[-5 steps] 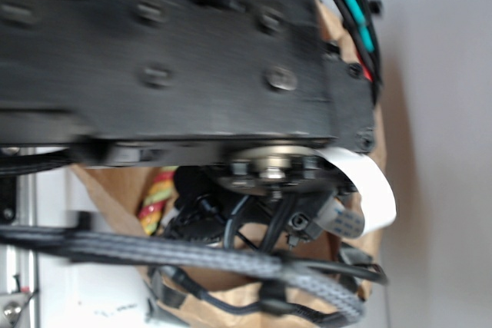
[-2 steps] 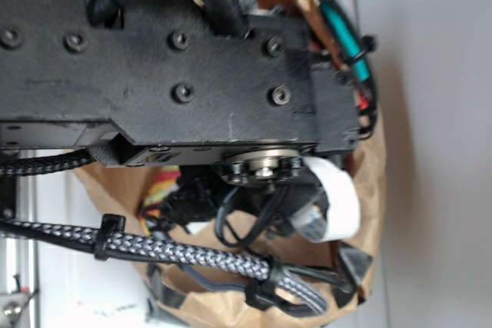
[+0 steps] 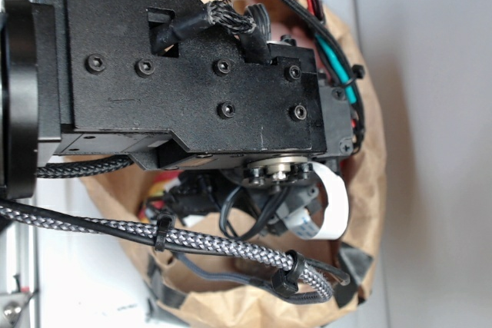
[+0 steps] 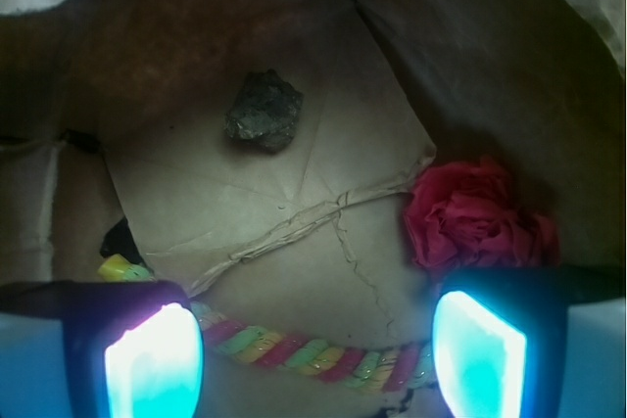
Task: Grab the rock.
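Note:
In the wrist view the rock [image 4: 264,111], a small rough dark grey lump, lies on the brown paper floor of a bag, toward the far side. My gripper [image 4: 315,354] hangs above the bag floor, well short of the rock, open, with nothing between its glowing pads [image 4: 155,364]. A twisted multicoloured rope [image 4: 304,349] lies on the floor under the gap. In the exterior view the black arm [image 3: 192,74] fills the frame above the brown paper bag [image 3: 369,167]; the rock and the fingers are hidden there.
A red ruffled fabric flower [image 4: 470,217] lies by the right finger. Brown paper walls [image 4: 490,56] rise around the floor. Braided cables [image 3: 223,247] and a white ribbon cable [image 3: 332,205] hang under the arm. A white surface [image 3: 430,151] lies right of the bag.
In the exterior view the arm body has shifted down and to the right, showing more of its upper joint, and the blur has cleared.

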Action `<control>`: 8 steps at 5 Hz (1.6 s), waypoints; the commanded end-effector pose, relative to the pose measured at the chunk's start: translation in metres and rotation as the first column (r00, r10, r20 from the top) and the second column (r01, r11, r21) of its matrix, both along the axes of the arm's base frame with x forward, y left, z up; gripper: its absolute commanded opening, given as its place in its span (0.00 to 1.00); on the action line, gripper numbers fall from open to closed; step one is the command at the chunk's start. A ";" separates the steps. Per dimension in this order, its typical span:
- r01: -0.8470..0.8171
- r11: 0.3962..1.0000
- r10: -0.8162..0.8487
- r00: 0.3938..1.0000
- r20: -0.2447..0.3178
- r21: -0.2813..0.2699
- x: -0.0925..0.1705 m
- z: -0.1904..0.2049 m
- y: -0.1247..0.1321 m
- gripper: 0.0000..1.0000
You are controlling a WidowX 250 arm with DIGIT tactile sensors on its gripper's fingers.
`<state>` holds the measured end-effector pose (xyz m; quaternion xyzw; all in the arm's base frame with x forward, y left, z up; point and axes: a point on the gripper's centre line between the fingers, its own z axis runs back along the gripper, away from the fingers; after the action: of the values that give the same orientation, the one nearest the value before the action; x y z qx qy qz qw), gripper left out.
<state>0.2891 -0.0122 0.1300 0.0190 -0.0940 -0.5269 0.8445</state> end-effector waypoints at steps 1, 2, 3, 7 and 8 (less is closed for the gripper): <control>0.208 0.974 -0.208 0.978 0.009 -0.087 0.004 -0.001 -0.012 1.00; 0.241 0.965 -0.241 0.970 0.015 -0.100 0.002 0.000 -0.010 1.00; 0.257 0.961 -0.248 0.964 0.097 -0.099 0.005 -0.003 -0.011 1.00; 0.275 0.958 -0.254 0.945 0.208 -0.079 0.011 -0.006 -0.010 1.00; 0.275 0.958 -0.254 0.945 0.208 -0.079 0.011 -0.006 -0.010 1.00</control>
<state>0.2996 -0.0251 0.1024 -0.0203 -0.1812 -0.6217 0.7618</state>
